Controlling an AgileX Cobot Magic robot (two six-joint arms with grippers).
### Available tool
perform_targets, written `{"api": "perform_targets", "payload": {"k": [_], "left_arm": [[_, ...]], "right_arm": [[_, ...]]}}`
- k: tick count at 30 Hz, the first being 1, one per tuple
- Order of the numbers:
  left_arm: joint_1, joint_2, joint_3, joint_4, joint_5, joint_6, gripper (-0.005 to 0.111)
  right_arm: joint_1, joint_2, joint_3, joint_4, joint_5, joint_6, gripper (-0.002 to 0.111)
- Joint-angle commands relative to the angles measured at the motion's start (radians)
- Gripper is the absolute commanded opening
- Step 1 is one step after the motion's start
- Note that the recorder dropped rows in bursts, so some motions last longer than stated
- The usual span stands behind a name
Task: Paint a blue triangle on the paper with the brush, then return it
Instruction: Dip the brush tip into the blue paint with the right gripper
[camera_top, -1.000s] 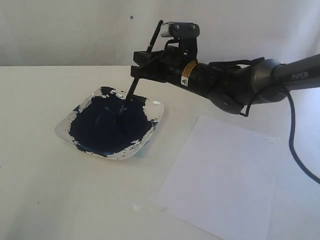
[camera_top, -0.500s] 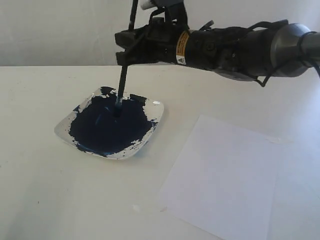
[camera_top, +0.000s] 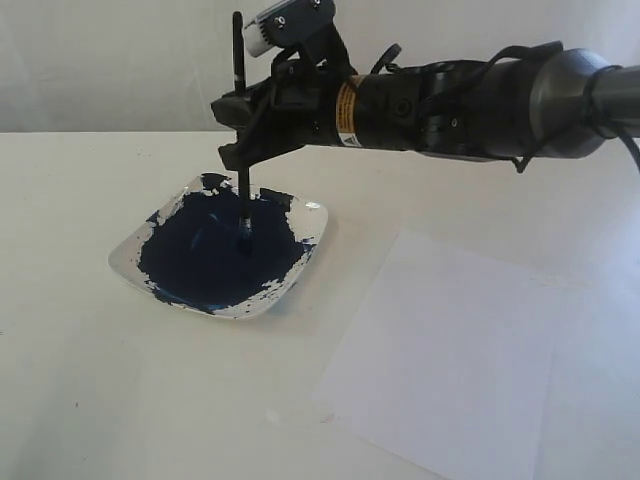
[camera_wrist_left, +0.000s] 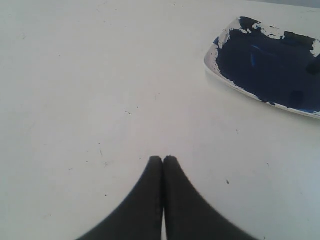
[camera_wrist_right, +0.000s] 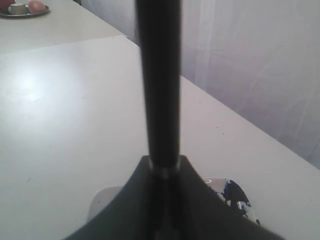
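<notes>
My right gripper is shut on the black-handled brush, holding it nearly upright over the paint dish. The brush tip dips into the dark navy paint pool. In the right wrist view the brush handle rises from between the shut fingers. The white paper lies flat to the right of the dish, blank; no blue triangle shows on it. My left gripper is shut and empty, low over bare tabletop, with the dish off to one side.
The cream tabletop extends around the dish and paper. A small plate with objects sits far off on another table in the right wrist view. A pale curtain wall stands behind the table.
The right arm swung left and the brush went from tilted to nearly upright, its tip staying in the paint pool. The left gripper shows no earlier frames.
</notes>
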Motion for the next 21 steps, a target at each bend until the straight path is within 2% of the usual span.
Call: {"api": "perform_targets", "payload": {"k": [1, 8, 11, 16, 21], "left_arm": [[-0.001, -0.004, 0.005, -0.008, -0.003, -0.006, 0.0], [-0.001, -0.004, 0.005, -0.008, -0.003, -0.005, 0.0], [-0.001, -0.004, 0.005, 0.024, -0.001, 0.064, 0.0], [-0.001, -0.004, 0.005, 0.025, -0.006, 0.081, 0.0], [-0.001, -0.004, 0.005, 0.025, -0.129, 0.081, 0.0]], "right_arm": [[0.001, -0.056, -0.005, -0.017, -0.028, 0.006, 0.005], [0.001, -0.065, 0.001, -0.032, -0.06, 0.022, 0.005], [0.001, -0.065, 0.001, -0.034, -0.06, 0.035, 0.005], [0.001, -0.065, 0.001, -0.034, -0.06, 0.035, 0.005], [0.001, -0.065, 0.001, -0.034, -0.06, 0.035, 0.005]]}}
